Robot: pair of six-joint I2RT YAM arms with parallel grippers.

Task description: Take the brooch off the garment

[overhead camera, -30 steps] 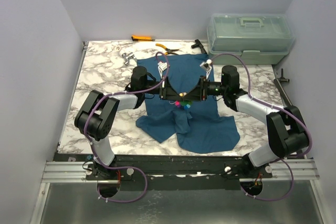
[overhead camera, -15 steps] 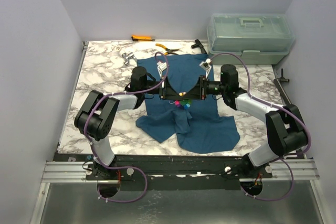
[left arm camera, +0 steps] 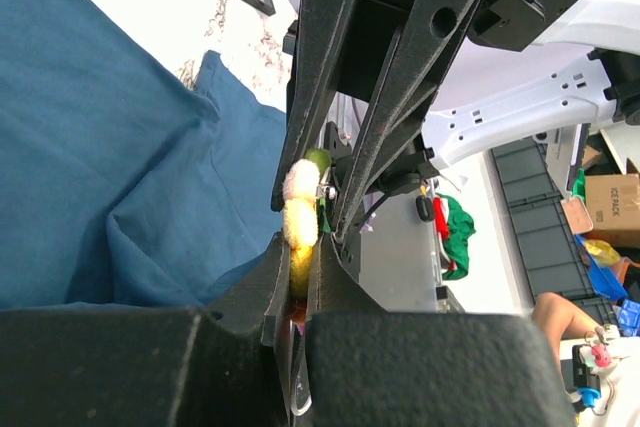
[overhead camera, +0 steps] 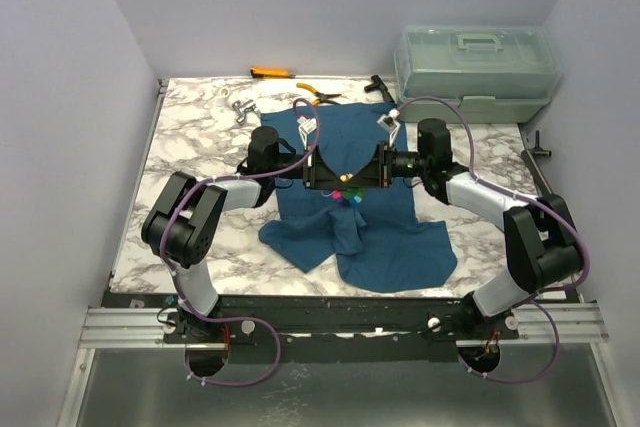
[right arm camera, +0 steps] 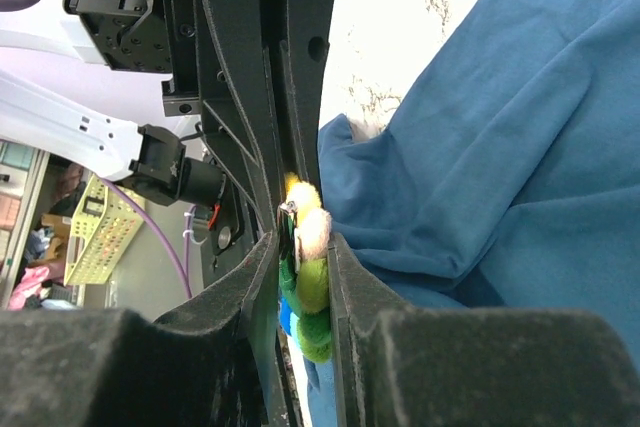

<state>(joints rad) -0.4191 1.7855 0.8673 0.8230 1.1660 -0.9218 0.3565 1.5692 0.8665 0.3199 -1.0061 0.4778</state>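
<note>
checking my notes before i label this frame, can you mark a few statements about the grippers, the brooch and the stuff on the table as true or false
1. The left gripper is shut on the brooch. True.
2. The right gripper hangs open, well clear of the brooch. False: its fingers close on the beads too, meeting the left gripper head-on.
3. The garment lies spread on the table beneath both grippers. True.
4. The orange-handled tool rests on the garment. False: it lies on bare marble at the far edge, off the cloth.
5. The plastic case has its lid open. False: the lid is shut.
</note>
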